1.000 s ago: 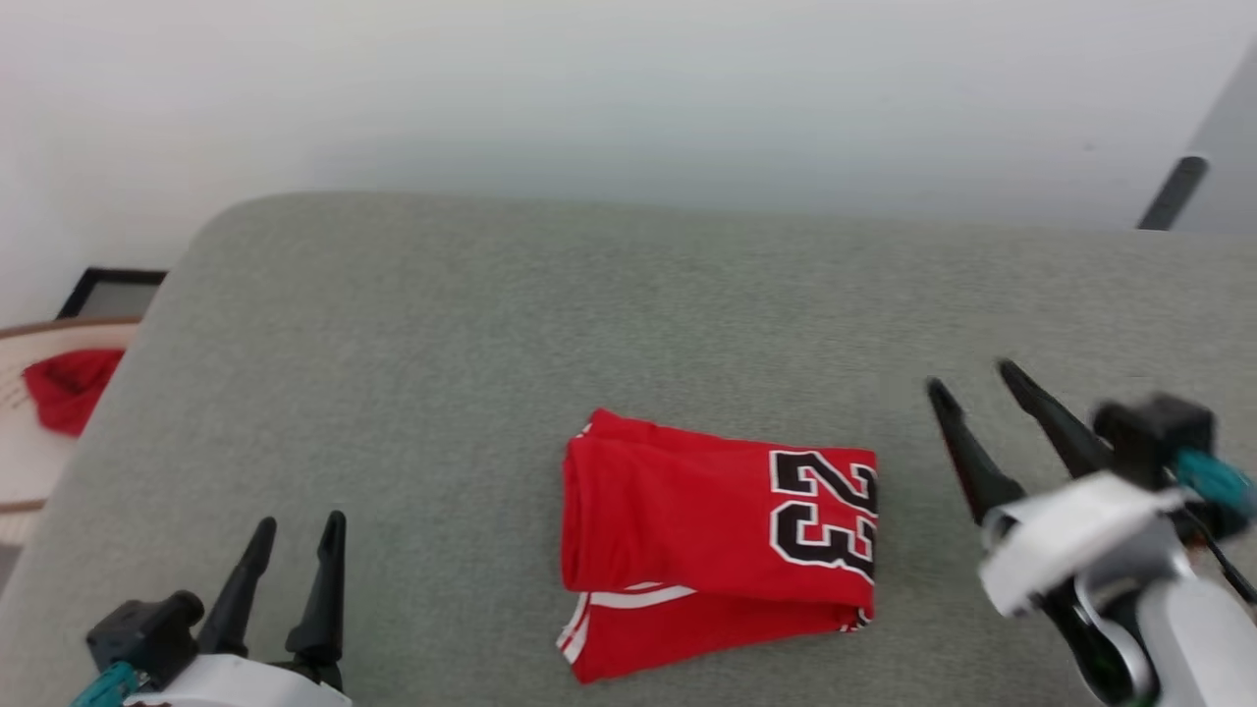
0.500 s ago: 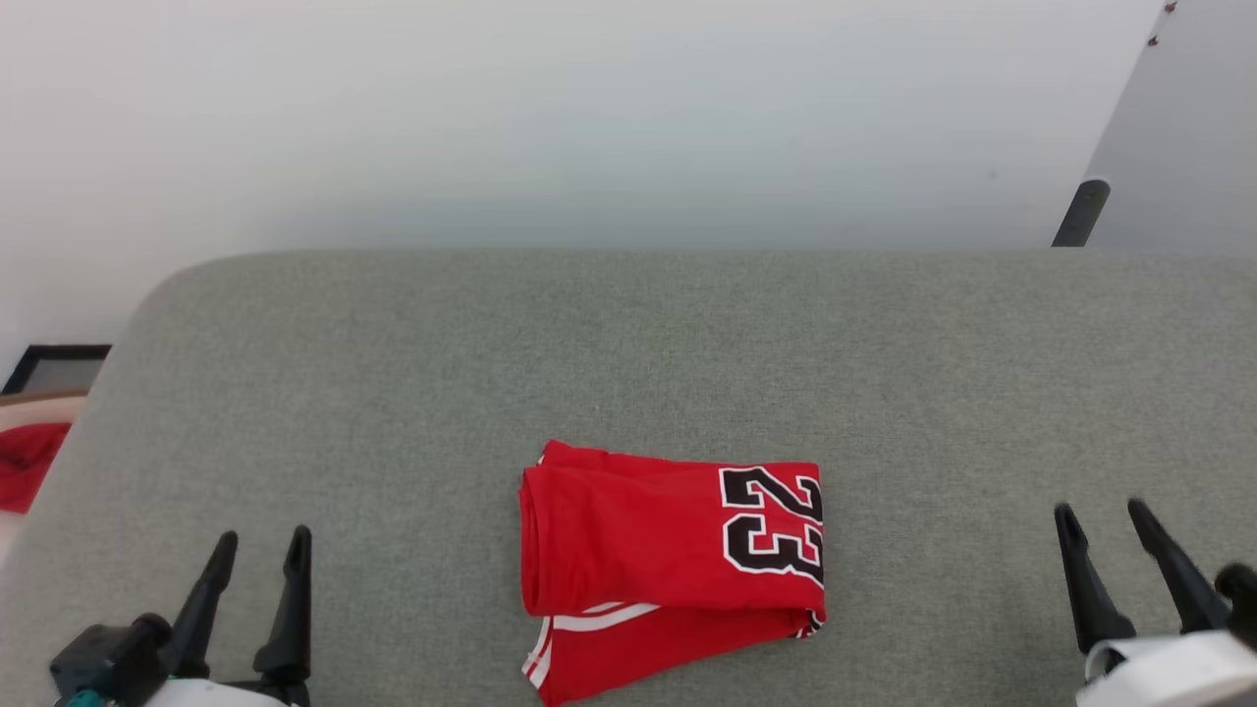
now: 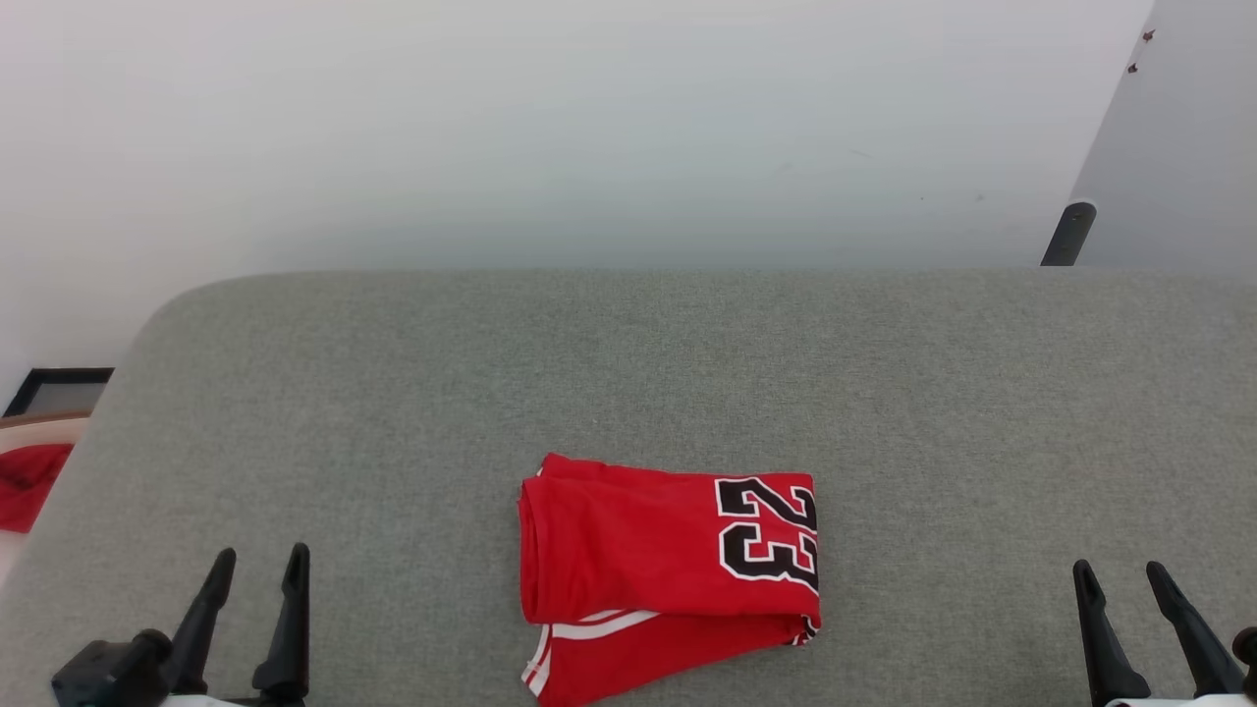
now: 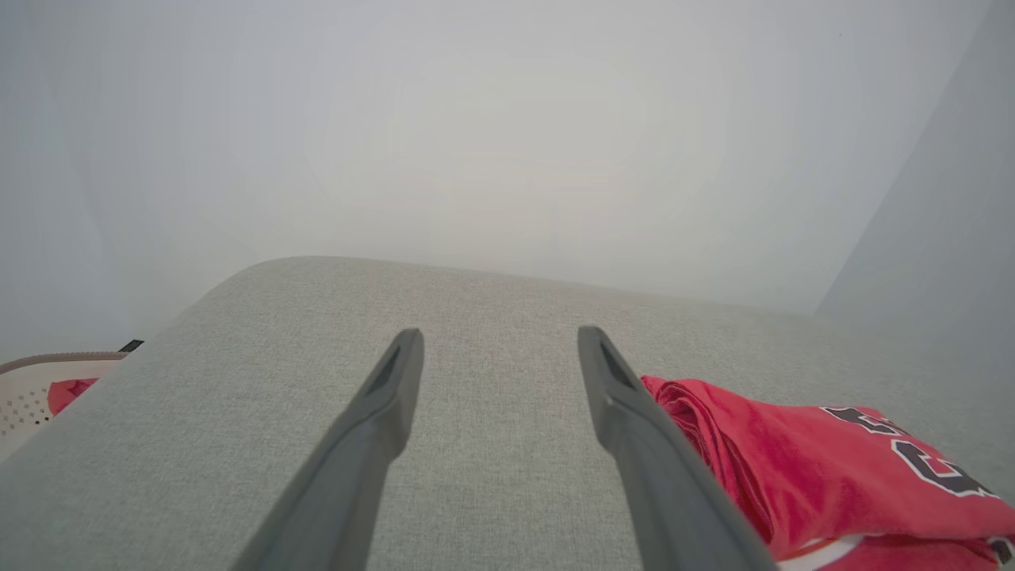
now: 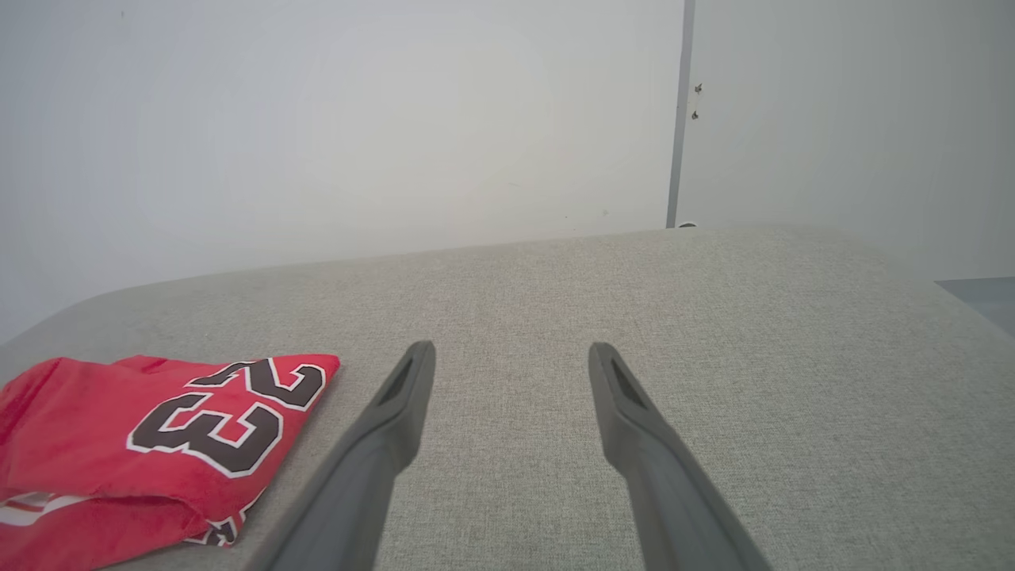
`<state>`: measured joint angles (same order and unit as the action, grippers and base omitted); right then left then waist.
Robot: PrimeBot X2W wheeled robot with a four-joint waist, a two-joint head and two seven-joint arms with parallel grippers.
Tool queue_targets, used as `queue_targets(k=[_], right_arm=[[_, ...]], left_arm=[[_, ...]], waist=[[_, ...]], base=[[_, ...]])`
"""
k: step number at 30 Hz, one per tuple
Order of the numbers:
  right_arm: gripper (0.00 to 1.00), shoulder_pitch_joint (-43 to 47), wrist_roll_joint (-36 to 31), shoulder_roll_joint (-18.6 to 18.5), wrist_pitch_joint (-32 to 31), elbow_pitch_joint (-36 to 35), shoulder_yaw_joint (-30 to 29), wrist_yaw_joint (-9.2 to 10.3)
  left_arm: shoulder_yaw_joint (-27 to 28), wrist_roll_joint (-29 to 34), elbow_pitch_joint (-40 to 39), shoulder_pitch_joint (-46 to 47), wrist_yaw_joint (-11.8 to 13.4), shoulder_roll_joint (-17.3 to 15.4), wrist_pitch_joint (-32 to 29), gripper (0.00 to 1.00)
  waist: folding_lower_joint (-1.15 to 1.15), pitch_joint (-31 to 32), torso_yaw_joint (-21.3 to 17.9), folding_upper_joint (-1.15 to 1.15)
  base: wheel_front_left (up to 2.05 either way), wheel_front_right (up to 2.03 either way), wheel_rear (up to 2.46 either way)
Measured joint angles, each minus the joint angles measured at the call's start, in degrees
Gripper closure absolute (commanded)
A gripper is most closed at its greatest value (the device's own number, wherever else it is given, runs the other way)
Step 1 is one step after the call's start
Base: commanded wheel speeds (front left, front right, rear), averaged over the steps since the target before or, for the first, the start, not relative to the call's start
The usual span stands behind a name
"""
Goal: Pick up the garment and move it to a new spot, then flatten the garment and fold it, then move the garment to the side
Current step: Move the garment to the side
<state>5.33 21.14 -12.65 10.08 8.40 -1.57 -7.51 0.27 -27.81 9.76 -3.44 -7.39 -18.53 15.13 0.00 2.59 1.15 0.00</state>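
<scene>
The garment (image 3: 668, 574), a red jersey with a black white-outlined number, lies folded into a compact rectangle near the front middle of the grey cushioned surface (image 3: 628, 373). It also appears at the lower right of the left wrist view (image 4: 801, 468) and at the lower left of the right wrist view (image 5: 143, 436). My left gripper (image 3: 260, 558) rests open at the lower left, well apart from the garment. At the lower right my right gripper (image 3: 1120, 570) is open too, with nothing between its fingers (image 5: 396, 412).
A pale basket (image 4: 24, 388) with a red cloth bundle (image 3: 25, 481) sits off the surface's left edge, beside a dark frame (image 3: 54, 388). A white wall runs behind, and a dark post (image 3: 1065, 234) stands at the back right.
The head camera has shifted, so the whole picture moved. My right gripper has drawn back from beside the garment to the lower right corner. The garment lies as it did.
</scene>
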Motion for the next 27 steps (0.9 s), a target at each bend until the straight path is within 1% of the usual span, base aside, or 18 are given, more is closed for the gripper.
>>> queue_targets(k=[6, 11, 20, 27], right_arm=[[0.00, 0.02, -0.36, 0.13, -0.54, -0.52, 0.15, 0.00], [0.00, -0.01, -0.51, 0.14, -1.10, -0.78, 1.11, 0.00], [0.00, -1.48, -0.75, 0.99, -2.64, -0.92, 5.80, 0.00], [0.00, -3.51, -0.45, 0.91, -4.93, -0.05, 7.87, 0.00]], left_arm=[[-0.57, -0.25, 0.21, 0.09, 0.00, -0.05, 0.00, 0.00], [-0.55, -0.33, 0.71, 0.52, 0.00, -0.14, 0.00, 0.00], [2.15, -0.24, 1.94, 0.78, 0.00, -0.68, -0.01, 0.00], [0.71, 0.12, 2.22, 0.97, 0.00, -0.35, -0.01, 0.00]], waist=[[0.00, 0.05, 0.38, 0.00], [0.00, -0.06, 1.70, 0.00], [0.00, -0.05, 6.01, 0.00], [0.00, -0.13, 9.61, 0.00]], base=[[0.00, 0.00, 0.00], [0.00, 0.00, 0.00], [0.00, 0.00, 0.00], [0.00, 0.00, 0.00]])
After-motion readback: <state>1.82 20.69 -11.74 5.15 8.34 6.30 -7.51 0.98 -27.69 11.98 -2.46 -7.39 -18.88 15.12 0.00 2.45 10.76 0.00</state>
